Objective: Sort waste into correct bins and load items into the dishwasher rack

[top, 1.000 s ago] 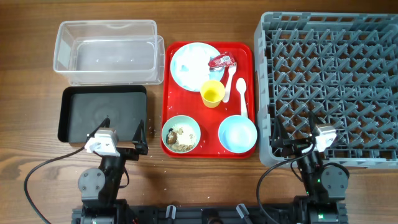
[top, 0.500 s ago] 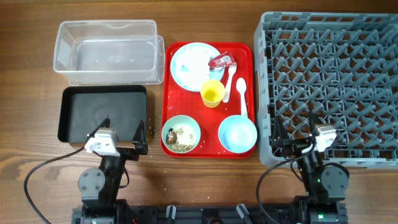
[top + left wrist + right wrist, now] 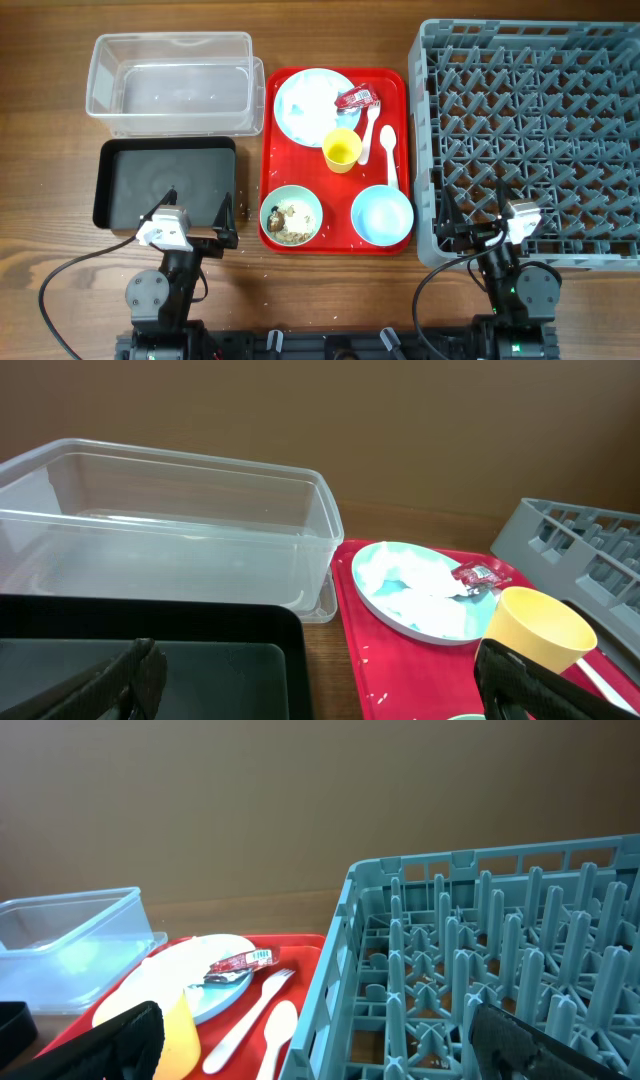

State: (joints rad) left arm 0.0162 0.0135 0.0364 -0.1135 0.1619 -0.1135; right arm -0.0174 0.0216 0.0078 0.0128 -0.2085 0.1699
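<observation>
Left gripper [image 3: 200,205]: hanging over the near edge of the black tray [image 3: 130,185], jaws standing wide apart.
Right gripper [image 3: 471,205]: hanging over the near left corner of the dishwasher rack [image 3: 560,120], jaws gaping as well.
Napkin [image 3: 415,575]: lying crumpled on the pale blue plate [image 3: 290,125], at the far end of the red tray [image 3: 334,245].
Wrapper [image 3: 356,98]: resting at the plate's right rim.
Yellow cup [image 3: 341,150]: standing upright just beside the plate, on its near side.
Fork [image 3: 368,128] and spoon [image 3: 389,150]: lying side by side, right of the cup.
Rice and scraps [image 3: 290,220]: sitting in the green bowl [image 3: 310,200], near left on the tray.
Light blue bowl [image 3: 382,214]: sitting beside it, near right.
Clear tub [image 3: 105,90]: standing just behind the black tray.
</observation>
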